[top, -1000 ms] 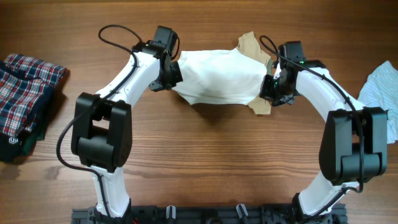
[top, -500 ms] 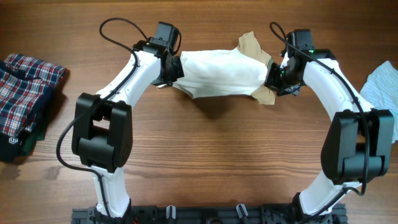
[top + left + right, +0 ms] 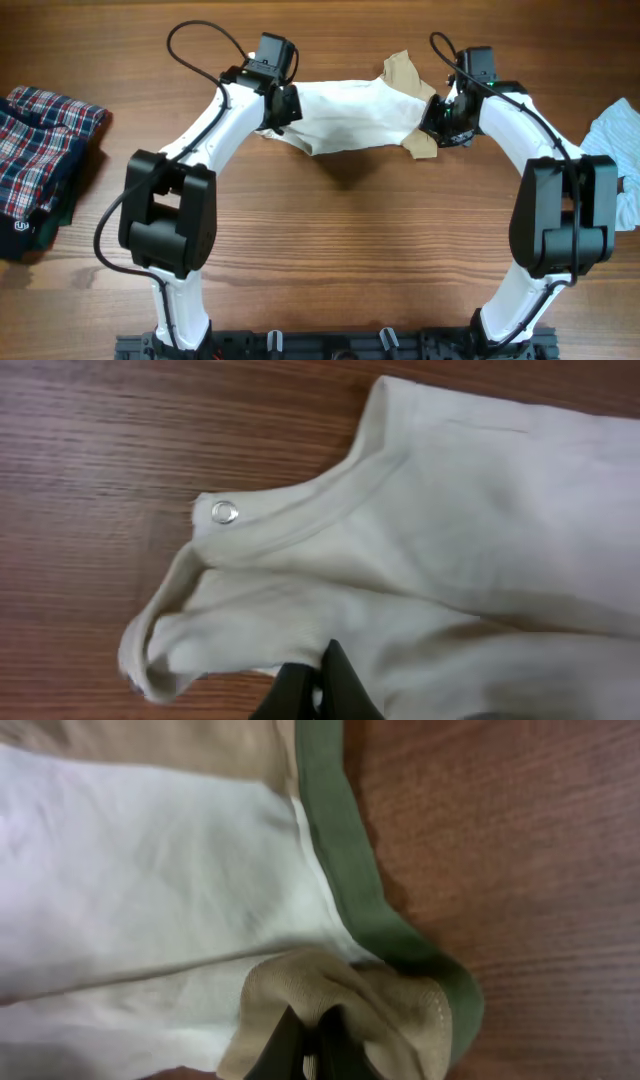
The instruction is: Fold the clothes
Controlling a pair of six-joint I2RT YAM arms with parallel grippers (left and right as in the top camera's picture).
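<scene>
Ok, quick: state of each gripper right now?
Left gripper: closed on a fold of the white garment.
Right gripper: closed on the same garment's tan cuff.

Beneath me, the brown wooden table (image 3: 330, 250) shows its grain running left to right. A black rail (image 3: 330, 346) with small fittings lies along its near edge.

No words or numbers can be read. At the counter's (image 3: 330, 260) nine o'clock edge, the dark cloth (image 3: 25, 238) under the plaid clothes (image 3: 45, 130) carries a small white round mark (image 3: 22, 227), too small to make out. Nothing can be read on the metal snap (image 3: 224, 512) of the white garment (image 3: 480, 530).
</scene>
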